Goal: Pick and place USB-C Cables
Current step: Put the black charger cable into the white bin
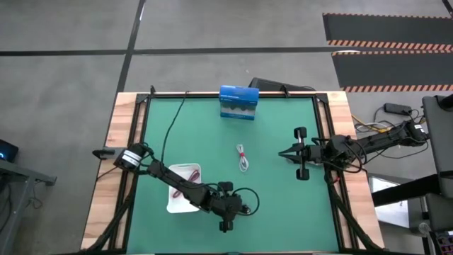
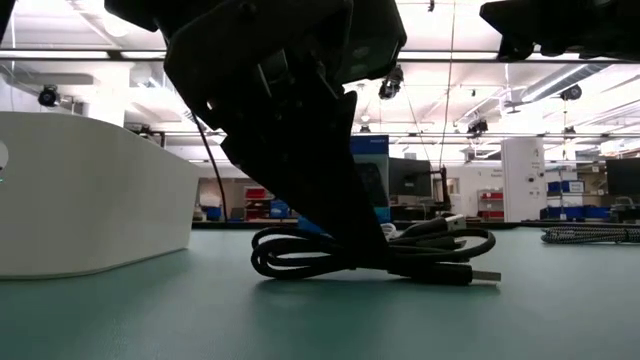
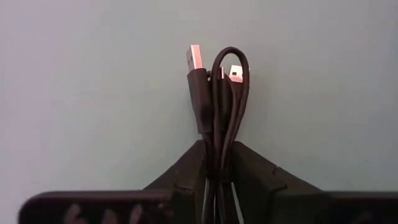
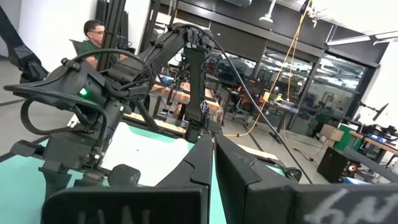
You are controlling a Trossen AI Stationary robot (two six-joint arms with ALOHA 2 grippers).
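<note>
My left gripper (image 1: 230, 207) stands over the near middle of the green mat, pointing down, shut on the black USB-C cable bundle (image 3: 219, 93), whose loop (image 1: 249, 200) shows beside it. The pink-red cable (image 1: 192, 175) lies inside the white tray (image 1: 173, 205), just left of that gripper. A white cable (image 1: 243, 157) lies flat on the mat at the table's middle. My right gripper (image 1: 282, 153) waits shut over the right half of the mat, pointing left. My left gripper pinches the black cable bundle between its two fingers (image 3: 249, 168), several strands together, a little back from the plug end (image 3: 214, 134). The fingers come from above, pointing down, and lie along the bundle. The cable (image 2: 370, 262) rests on the mat in the low view.
A blue box (image 1: 238, 103) stands at the mat's far edge. The white tray's wall (image 2: 90, 200) rises close on the left in the low view. A braided cable (image 2: 590, 235) lies far right. A person sits beyond the table (image 4: 93, 31). Open mat lies between the arms.
</note>
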